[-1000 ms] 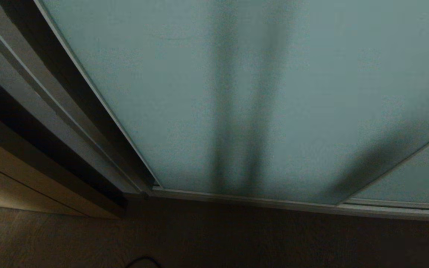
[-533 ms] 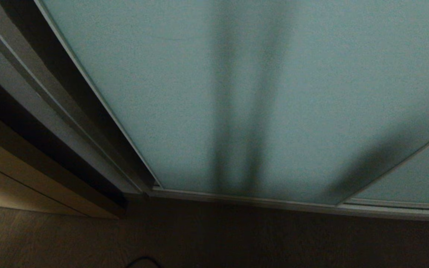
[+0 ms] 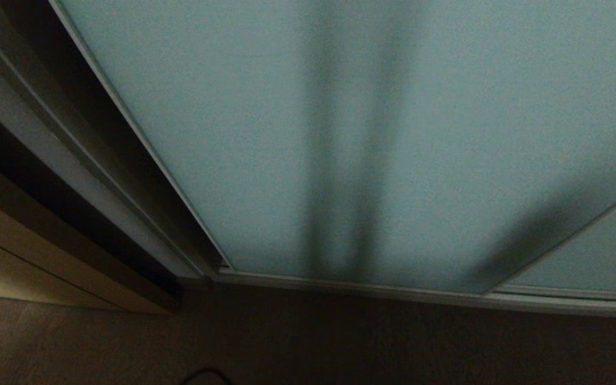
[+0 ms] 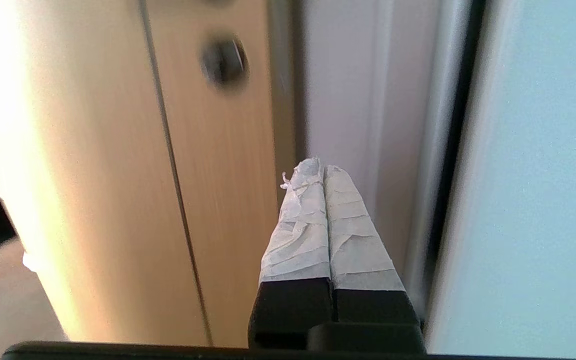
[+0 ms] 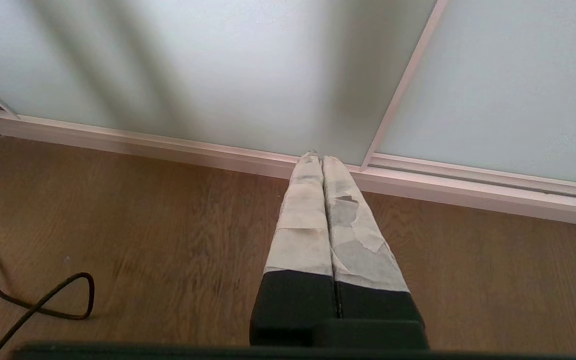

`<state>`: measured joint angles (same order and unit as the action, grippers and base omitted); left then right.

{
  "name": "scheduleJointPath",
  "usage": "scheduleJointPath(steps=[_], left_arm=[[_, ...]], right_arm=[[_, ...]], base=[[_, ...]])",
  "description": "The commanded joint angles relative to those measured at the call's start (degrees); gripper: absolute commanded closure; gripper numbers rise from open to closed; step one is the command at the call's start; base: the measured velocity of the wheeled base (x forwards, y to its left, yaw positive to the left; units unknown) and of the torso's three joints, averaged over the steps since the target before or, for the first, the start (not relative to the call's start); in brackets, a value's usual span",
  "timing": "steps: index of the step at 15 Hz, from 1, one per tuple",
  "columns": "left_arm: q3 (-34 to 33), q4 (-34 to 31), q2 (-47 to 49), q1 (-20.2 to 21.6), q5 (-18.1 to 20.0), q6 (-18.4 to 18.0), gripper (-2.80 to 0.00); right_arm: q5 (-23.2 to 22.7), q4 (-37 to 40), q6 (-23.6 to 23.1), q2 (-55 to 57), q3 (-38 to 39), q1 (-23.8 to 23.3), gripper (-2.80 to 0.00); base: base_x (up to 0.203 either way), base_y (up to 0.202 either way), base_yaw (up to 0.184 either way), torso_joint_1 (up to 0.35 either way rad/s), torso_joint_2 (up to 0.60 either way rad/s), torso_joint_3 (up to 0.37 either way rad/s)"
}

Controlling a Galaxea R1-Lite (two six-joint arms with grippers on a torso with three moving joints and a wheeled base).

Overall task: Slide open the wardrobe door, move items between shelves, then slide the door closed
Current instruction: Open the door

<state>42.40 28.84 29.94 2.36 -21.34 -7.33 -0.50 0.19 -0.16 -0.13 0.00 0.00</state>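
The sliding wardrobe door [image 3: 393, 133], a pale teal frosted panel in a thin silver frame, fills most of the head view and stands closed. Neither arm shows there. In the left wrist view my left gripper [image 4: 322, 167] is shut with nothing in it, raised and pointing at the grey wardrobe side frame [image 4: 348, 100] just beside the door's edge [image 4: 543, 175]. In the right wrist view my right gripper [image 5: 318, 157] is shut and empty, hanging low over the wooden floor [image 5: 168, 225] near the door's bottom track [image 5: 468, 190]. The items and the shelves are hidden behind the door.
A light wooden cabinet [image 4: 118, 175] with a dark round knob [image 4: 224, 62] stands to the left of the wardrobe. A second frosted panel [image 5: 508, 85] overlaps the door on the right. A black cable [image 5: 33, 300] lies looped on the floor.
Nothing has visibly changed in the head view; door and floor stay as they were.
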Motion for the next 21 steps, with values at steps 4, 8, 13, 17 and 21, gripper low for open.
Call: scheduleJointPath(steps=[4,8,13,17,21], left_arm=[[1.2,28.9,22.8,0.4,-2.3,0.2,0.0],[3.2,33.8,30.7,0.0,1.9,2.8,0.0],[6.3,33.4,37.6,-0.1,6.6,5.2,0.0],[8.1,33.1,41.1,-0.6,10.8,6.4,0.0],[9.8,32.8,44.6,-0.6,11.2,6.6,0.0]], right_arm=[[0.0,0.0,0.0,0.1,0.0,0.0,0.0],[0.0,0.0,0.0,0.1,0.0,0.0,0.0],[0.0,0.0,0.0,0.1,0.0,0.0,0.0],[0.0,0.0,0.0,0.1,0.0,0.0,0.0],[0.0,0.0,0.0,0.1,0.0,0.0,0.0]], base=[[0.0,0.0,0.0,0.0,0.0,0.0],[0.0,0.0,0.0,0.0,0.0,0.0],[0.0,0.0,0.0,0.0,0.0,0.0],[0.0,0.0,0.0,0.0,0.0,0.0],[0.0,0.0,0.0,0.0,0.0,0.0]])
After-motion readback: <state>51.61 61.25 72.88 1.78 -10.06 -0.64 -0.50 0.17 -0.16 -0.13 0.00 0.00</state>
